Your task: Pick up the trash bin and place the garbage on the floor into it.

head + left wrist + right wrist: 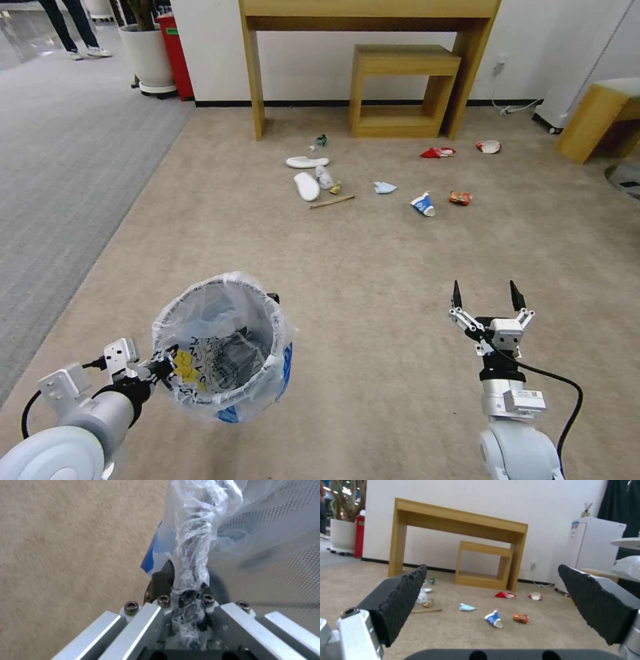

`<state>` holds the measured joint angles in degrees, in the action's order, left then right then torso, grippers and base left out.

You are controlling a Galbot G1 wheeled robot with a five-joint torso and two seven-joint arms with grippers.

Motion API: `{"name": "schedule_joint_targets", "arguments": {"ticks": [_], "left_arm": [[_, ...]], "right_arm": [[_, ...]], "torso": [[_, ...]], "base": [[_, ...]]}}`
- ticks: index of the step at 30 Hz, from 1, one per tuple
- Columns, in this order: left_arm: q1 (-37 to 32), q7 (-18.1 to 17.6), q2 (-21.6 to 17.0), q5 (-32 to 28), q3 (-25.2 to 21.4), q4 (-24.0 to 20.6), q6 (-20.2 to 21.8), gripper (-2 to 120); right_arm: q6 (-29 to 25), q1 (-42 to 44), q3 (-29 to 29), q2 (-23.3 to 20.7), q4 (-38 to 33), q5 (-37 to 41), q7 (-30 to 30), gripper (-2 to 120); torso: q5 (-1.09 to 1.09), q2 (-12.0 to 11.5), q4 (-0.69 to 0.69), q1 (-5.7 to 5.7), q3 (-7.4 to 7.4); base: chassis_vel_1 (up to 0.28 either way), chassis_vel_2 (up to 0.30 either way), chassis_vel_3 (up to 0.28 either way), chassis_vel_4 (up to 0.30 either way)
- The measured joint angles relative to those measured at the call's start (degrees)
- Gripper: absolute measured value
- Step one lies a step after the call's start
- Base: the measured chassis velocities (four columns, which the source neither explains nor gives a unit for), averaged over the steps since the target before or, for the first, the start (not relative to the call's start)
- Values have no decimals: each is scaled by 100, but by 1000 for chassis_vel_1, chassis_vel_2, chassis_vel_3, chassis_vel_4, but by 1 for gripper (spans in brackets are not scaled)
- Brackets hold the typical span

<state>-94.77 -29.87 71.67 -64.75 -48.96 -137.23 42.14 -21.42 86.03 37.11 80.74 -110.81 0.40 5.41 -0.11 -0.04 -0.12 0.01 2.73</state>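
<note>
- The trash bin [223, 347] hangs above the floor [373, 280] at the near left, held by the left pincer [162, 367], which is closed on its rim together with the crinkled plastic bag [195, 555].
- The grip is at one point of the rim only, so the bin can tilt or swing when the robot drives. If it tips, the things already lying inside can fall out.
- The plastic between the fingers looks slippery; I judge the rim could slide out of the hold.
- The right pincer [487, 297] is wide open and empty, at the near right, pointing to the garbage [373, 177].
- The garbage lies far ahead, in front of the wooden surface [367, 13]: white slippers [307, 175], a wooden stick [331, 201], a blue-white paper cup [423, 203], an orange wrapper [460, 197].
- The pieces are small and flat on the carpet. The pincer could push them away, or close on the pile and miss them.
- The pieces are scattered, so the base may roll over one of them.
</note>
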Motion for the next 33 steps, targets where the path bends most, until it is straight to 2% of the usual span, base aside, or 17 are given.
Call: {"name": "schedule_joint_targets", "arguments": {"ticks": [7,12,20,33], "left_arm": [[-41,11,-24,18,-16,9,0,1],[-52,26,-3,43,18,20,0,1],[-53,42,32,63,55,42,0,1],[-41,112,81,151,89,82,-1,1]], "right_arm": [[-15,-2,-12,13,-1,12,-22,100],[-22,5,2,9,-2,33,-23,100],[-75,10,8,12,35,51,-65,100],[-94,11,6,15,55,92,-83,100]], "torso": [[-1,0,0,0,0],[0,0,0,0,0],[1,0,0,0,0],[-3,0,0,0,1]], "base": [[13,265,-35,-276],[-155,185,139,-195],[-273,214,263,-217],[-322,337,319,-333]]}}
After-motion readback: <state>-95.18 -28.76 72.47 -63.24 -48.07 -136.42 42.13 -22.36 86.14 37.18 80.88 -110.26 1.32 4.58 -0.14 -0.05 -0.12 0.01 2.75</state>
